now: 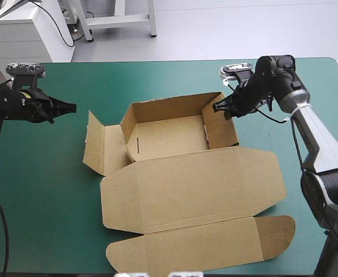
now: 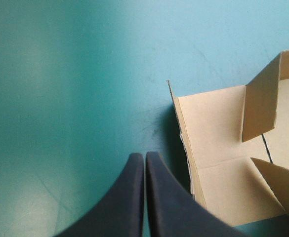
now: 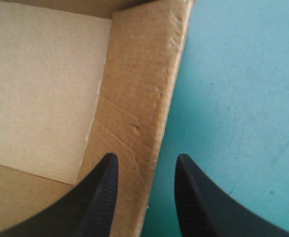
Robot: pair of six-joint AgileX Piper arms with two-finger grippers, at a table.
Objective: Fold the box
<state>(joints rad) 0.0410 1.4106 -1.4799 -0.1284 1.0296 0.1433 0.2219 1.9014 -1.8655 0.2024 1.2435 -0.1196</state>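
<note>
One box (image 1: 186,184) wall (image 3: 139,98) targeted: right gripper (image 3: 146,158) open astride it; left gripper (image 2: 144,155) closed, empty. Pinch squarely, keep upright.

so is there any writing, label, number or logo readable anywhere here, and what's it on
None can be read in any view.
The brown cardboard box is plain board inside and out, with no print, label or number showing.
The teal-green table cover carries no writing or sign either.

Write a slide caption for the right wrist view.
Right gripper, jaws open, astride the outer edge of a raised side wall of the box, teal-green cover outside.
</note>
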